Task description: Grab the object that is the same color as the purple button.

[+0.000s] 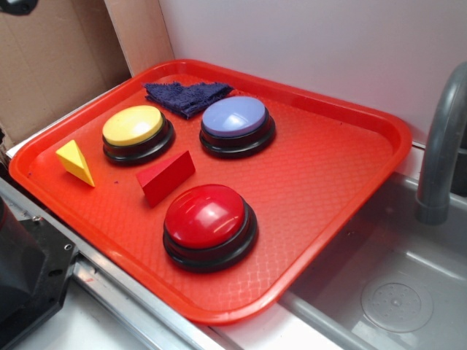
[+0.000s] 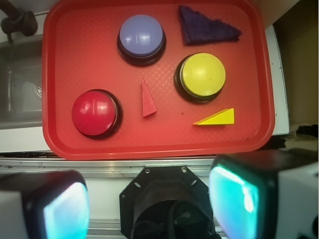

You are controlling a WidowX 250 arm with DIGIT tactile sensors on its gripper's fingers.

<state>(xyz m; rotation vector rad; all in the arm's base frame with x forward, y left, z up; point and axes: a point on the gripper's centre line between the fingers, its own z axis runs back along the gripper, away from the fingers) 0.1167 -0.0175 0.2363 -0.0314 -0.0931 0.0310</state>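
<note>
While the gripper (image 2: 149, 204) hangs well back from the tray in the wrist view, its two pale fingers (image 2: 244, 196) stand wide apart with nothing between them, blurred at the near corners of that picture, and a black mount sits between them lower down. Beyond the fingers a metal rail runs along the near edge of the red tray (image 1: 343, 168). On the tray, seen from the exterior camera, the red button (image 1: 208, 219) stands nearest, with the red wedge block (image 1: 166, 177) just to its far left, apart from it. Further left the yellow wedge block (image 1: 75, 162) lies by the tray's left rim, near the yellow button (image 1: 135, 130). To the right of that button stands the purple button (image 1: 236, 120), its pale lavender dome on a black base. The dark navy-purple rag (image 1: 186, 96) lies flat in the far corner of the tray, in a roughly triangular shape, between the yellow and purple buttons and just behind them; whether it touches either base I cannot tell. Right of the tray a grey sink (image 1: 408, 292) with a grey faucet (image 1: 441, 146) is in view, and brown cardboard (image 1: 51, 58) stands at the far left.
</note>
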